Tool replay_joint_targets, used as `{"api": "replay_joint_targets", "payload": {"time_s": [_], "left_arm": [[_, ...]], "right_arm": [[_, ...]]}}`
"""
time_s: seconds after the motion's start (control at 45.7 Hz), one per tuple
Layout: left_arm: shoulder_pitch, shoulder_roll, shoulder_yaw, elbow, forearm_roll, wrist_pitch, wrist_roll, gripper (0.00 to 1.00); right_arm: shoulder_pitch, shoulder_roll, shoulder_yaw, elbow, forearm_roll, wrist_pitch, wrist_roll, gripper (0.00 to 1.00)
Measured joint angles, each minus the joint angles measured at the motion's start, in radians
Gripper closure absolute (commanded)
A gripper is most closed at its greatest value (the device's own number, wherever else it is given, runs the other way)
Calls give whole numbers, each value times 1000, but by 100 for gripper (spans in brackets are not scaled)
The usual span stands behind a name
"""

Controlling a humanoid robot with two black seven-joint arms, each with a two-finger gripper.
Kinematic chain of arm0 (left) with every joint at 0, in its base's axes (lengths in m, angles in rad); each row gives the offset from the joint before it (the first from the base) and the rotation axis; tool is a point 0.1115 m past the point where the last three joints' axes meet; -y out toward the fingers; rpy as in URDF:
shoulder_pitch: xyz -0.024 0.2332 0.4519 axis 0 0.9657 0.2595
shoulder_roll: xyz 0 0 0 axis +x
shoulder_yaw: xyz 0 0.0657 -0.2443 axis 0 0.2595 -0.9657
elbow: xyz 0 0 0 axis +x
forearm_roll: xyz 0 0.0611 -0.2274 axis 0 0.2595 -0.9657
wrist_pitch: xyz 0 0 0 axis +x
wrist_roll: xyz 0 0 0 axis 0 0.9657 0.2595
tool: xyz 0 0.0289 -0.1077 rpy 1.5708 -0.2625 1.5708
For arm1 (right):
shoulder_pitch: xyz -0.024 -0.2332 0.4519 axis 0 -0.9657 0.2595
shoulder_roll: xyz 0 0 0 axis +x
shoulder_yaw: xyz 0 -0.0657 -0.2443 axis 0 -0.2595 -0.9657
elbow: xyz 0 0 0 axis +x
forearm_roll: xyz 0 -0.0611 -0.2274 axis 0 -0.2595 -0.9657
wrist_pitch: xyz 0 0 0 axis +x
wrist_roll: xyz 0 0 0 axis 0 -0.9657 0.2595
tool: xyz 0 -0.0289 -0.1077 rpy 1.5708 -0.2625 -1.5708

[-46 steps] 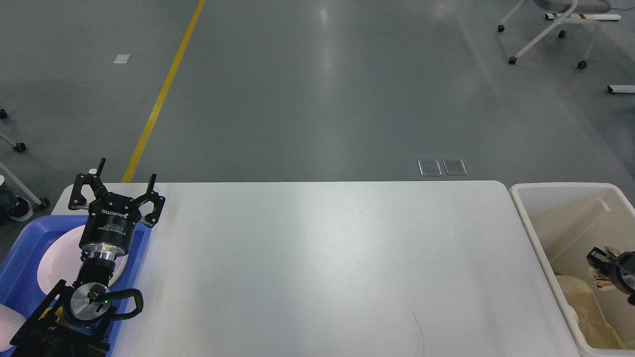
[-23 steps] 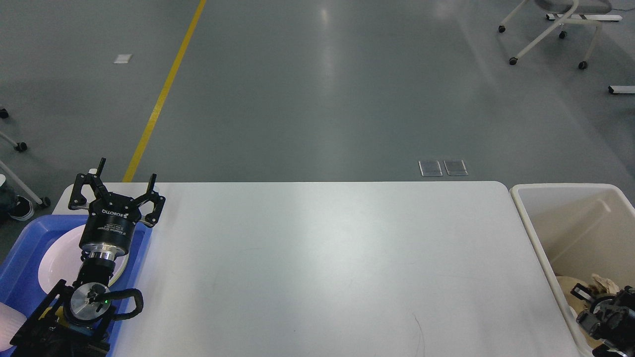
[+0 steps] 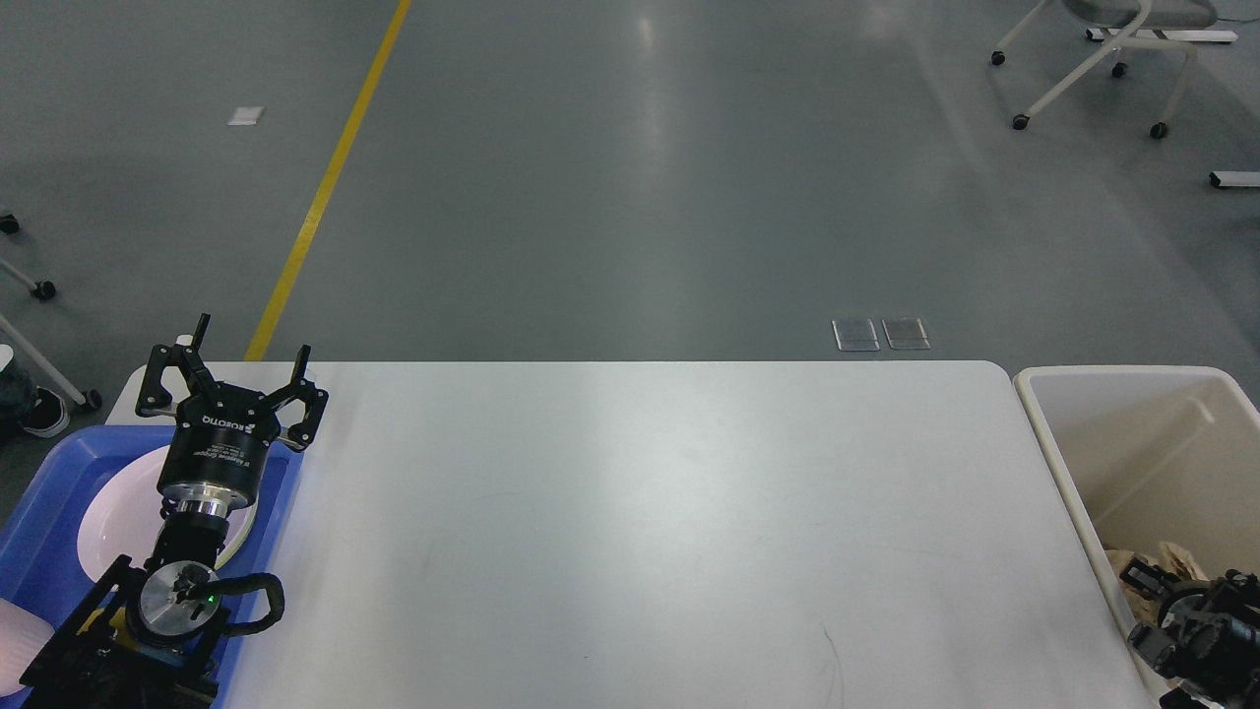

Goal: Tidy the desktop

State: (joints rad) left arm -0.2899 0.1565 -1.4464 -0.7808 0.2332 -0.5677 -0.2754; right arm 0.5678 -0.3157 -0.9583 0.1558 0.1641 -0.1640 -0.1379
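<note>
The left gripper (image 3: pixel 248 359) stands with its fingers spread wide and nothing between them, above the far edge of a blue tray (image 3: pixel 39 551) holding a white plate (image 3: pixel 118 507). The white desktop (image 3: pixel 640 532) stretches to its right. The right gripper (image 3: pixel 1157 615) sits low in the cream bin (image 3: pixel 1132 433) over crumpled paper (image 3: pixel 1176 559); I cannot tell its opening.

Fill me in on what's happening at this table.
A two-armed robot is tidying the desktop. Its left gripper hangs open over the far end of a blue tray that holds a white plate, gripping nothing. Its right gripper is low inside the cream bin beside crumpled brown paper; whether it is open or shut cannot be told.
</note>
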Motion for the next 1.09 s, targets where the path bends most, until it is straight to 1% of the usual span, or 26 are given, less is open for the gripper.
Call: {"api": "replay_joint_targets", "payload": {"time_s": [0.372,0.46,0.525,0.569,0.678,0.744,0.854,0.875,0.963,1.007,1.094], "left_arm": [[0,0,0,0,0,0,0,4],[0,0,0,0,0,0,0,4],[0,0,0,0,0,0,0,4],[0,0,0,0,0,0,0,4],[0,0,0,0,0,0,0,4],[0,0,0,0,0,0,0,4],[0,0,0,0,0,0,0,4],[0,0,0,0,0,0,0,4],[0,0,0,0,0,0,0,4],[0,0,0,0,0,0,0,4],[0,0,0,0,0,0,0,4]], "right_arm": [[22,-9,3,9,-2,2,2,0],[69,-11,38,13,6,8,7,0],[103,-19,97,15,8,23,21,0],[126,-34,160,16,9,38,40,0],[196,-85,366,27,9,88,121,0],[238,-121,507,41,9,113,158,0],[299,-179,738,84,-1,132,174,0],[322,-194,830,123,-9,137,175,0],[351,-212,988,218,-42,140,176,0],[362,-218,1094,283,-69,140,176,0],[365,-214,1264,343,-85,137,176,0]]}}
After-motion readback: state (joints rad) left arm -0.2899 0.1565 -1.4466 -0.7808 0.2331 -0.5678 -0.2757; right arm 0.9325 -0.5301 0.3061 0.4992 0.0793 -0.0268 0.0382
